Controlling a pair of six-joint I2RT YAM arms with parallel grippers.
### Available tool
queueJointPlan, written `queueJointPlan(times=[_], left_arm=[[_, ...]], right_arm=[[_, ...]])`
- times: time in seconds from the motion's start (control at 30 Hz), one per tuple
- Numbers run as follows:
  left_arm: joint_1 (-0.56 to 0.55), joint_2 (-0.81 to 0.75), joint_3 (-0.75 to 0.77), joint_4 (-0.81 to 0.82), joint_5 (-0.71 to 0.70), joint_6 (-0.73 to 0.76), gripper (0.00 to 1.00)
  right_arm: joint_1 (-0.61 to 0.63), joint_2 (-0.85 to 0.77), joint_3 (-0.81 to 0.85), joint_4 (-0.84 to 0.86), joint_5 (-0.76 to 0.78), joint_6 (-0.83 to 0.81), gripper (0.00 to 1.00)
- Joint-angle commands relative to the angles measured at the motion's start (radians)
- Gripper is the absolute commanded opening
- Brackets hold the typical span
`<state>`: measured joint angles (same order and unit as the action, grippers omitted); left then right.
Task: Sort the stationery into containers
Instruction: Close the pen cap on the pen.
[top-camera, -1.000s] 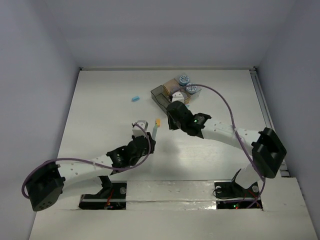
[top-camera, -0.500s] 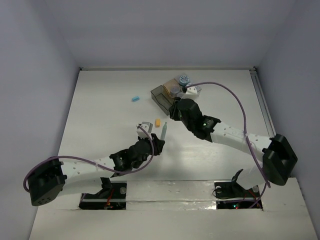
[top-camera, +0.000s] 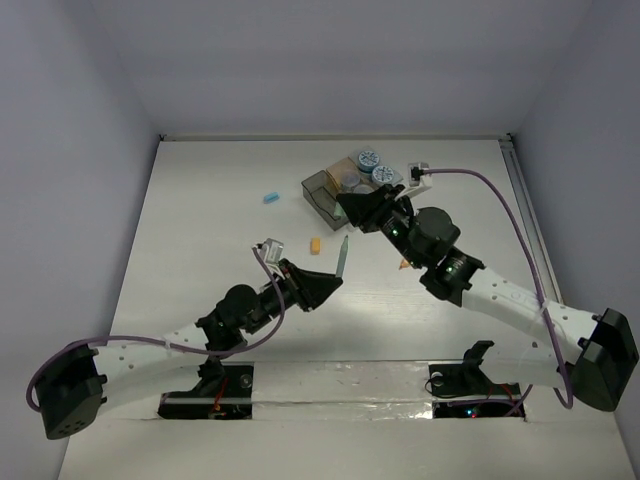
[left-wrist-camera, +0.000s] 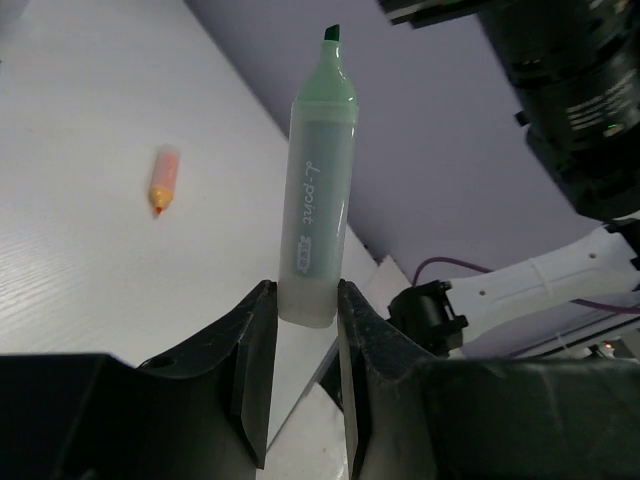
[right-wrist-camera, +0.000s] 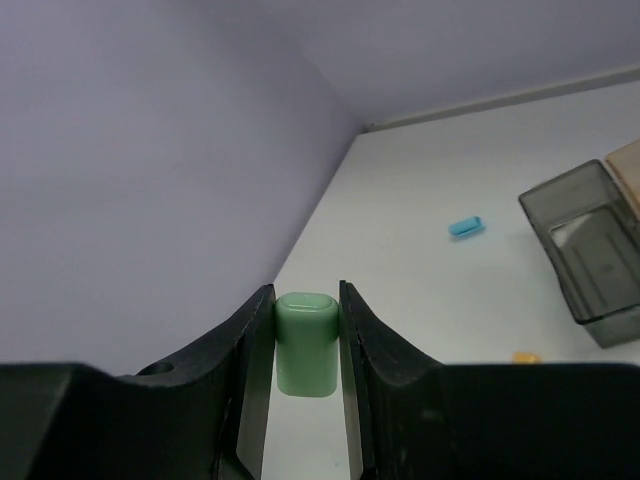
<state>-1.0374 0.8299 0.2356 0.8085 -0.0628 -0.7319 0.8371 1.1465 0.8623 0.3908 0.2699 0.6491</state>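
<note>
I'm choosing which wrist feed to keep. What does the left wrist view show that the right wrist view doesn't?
Only left wrist: the uncapped green highlighter held in the left gripper, an orange stick, and part of the right arm. Only right wrist: the green cap pinched in the right gripper, a blue piece and the grey box. Both: the white table, and the purple wall.

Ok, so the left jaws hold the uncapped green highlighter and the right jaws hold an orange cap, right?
Not quite: the cap in the right jaws is green, not orange, as the right wrist view shows. The left jaws do hold the uncapped green highlighter.
</note>
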Motion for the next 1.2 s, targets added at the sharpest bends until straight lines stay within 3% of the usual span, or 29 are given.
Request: queueJointPlan(times=[0.0, 0.6, 1.17], left_arm=[[0.019, -0.049, 0.004, 0.103, 0.087, -0.035, 0.00], [0.057, -0.133, -0.044, 0.132, 0.136, -0.098, 0.00], [0.112, -0.170, -0.064, 0.149, 0.178, -0.107, 0.00]], right_arm=[[-0.006, -0.011, -0.025, 0.121, -0.115, 0.046, 0.00], [-0.006, -0.099, -0.077, 0.183, -0.233, 0.080, 0.00], [-0.006, -0.061, -0.088, 0.212, -0.325, 0.067, 0.00]])
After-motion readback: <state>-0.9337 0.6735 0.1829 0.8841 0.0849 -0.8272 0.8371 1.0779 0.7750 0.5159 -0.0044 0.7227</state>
